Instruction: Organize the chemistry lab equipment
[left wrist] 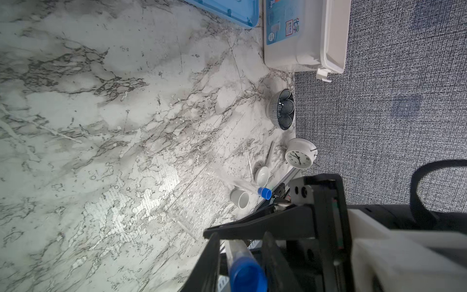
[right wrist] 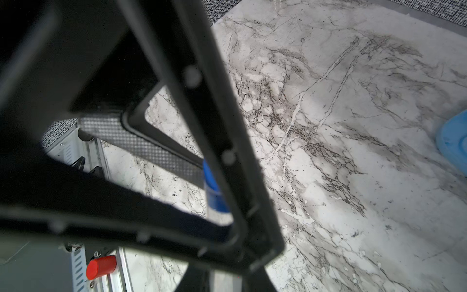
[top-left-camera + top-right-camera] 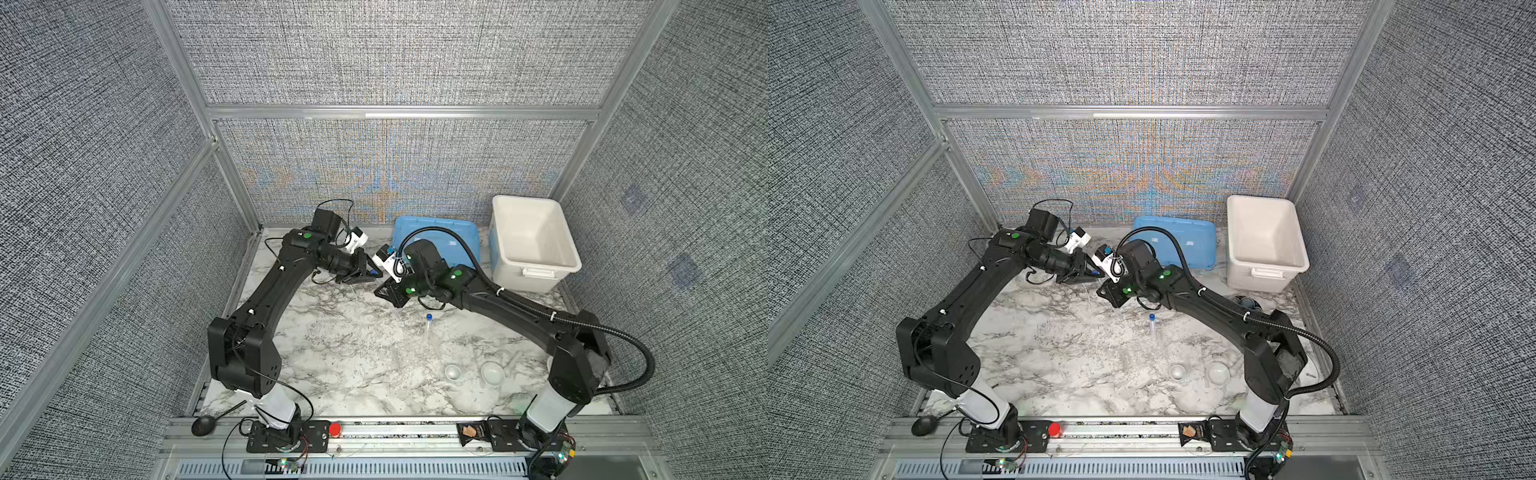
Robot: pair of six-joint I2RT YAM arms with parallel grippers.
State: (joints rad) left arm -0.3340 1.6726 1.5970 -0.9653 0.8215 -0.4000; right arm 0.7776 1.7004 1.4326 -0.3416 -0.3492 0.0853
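At the back middle, in both top views, a clear tube with a blue cap (image 3: 374,273) (image 3: 1096,273) spans between my two grippers. My right gripper (image 3: 390,297) (image 2: 225,278) is shut on the tube's clear body. My left gripper (image 3: 369,277) (image 1: 241,240) has its jaws close on either side of the blue cap (image 1: 246,275); contact is unclear. A second capped tube (image 3: 431,330) (image 3: 1154,328) lies on the marble table. Two small white bowls (image 3: 453,372) (image 3: 493,372) sit at the front right. The white pestle (image 1: 270,154) lies beside them.
A white bin (image 3: 534,245) stands at the back right, with a blue lid (image 3: 436,241) flat to its left. A patterned dark bowl (image 1: 281,108) and a white alarm clock (image 1: 299,156) sit along the right edge. A red button (image 3: 335,429) is on the front rail.
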